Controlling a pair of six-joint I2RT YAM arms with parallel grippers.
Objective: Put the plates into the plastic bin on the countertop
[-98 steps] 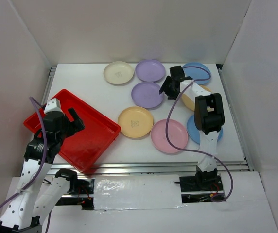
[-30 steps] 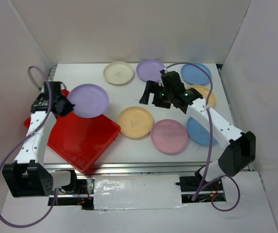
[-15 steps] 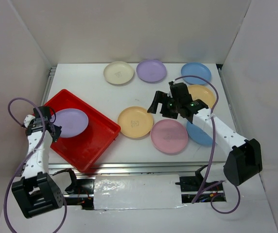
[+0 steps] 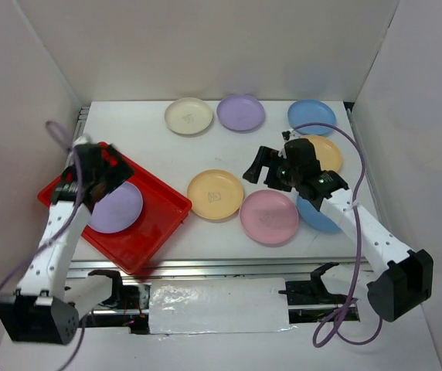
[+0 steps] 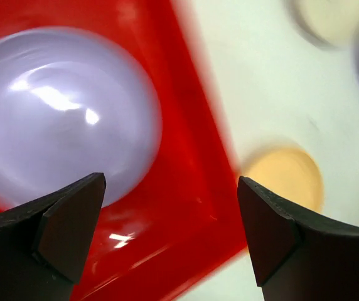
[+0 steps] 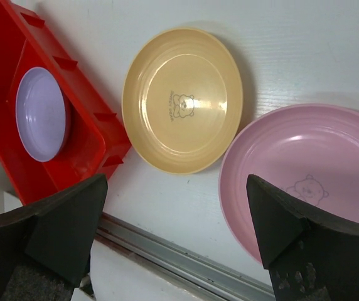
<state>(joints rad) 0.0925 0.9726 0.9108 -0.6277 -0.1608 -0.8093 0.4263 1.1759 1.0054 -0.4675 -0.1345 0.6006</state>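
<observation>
The red plastic bin (image 4: 159,212) lies at the left of the white countertop (image 4: 159,151). One purple plate (image 4: 117,207) lies flat inside it. My left gripper (image 4: 107,176) is open and empty just above the bin's far part; in the left wrist view (image 5: 170,232) it looks down on the purple plate (image 5: 60,113) and the bin's floor (image 5: 186,207). My right gripper (image 4: 261,168) is open and empty above the table between a yellow-orange plate (image 4: 215,194) and a pink plate (image 4: 270,216). In the right wrist view (image 6: 176,238) both show, yellow-orange (image 6: 182,100) and pink (image 6: 305,175).
Cream (image 4: 188,116), purple (image 4: 240,113) and blue (image 4: 311,117) plates lie along the back. Another yellow-orange plate (image 4: 328,151) and a blue one (image 4: 321,215) are partly hidden under the right arm. A metal rail (image 4: 236,267) runs along the front edge; white walls close in.
The left gripper has let go of the purple plate, which now lies flat in the bin, and has lifted toward the bin's far side. The right gripper has risen and moved toward the front.
</observation>
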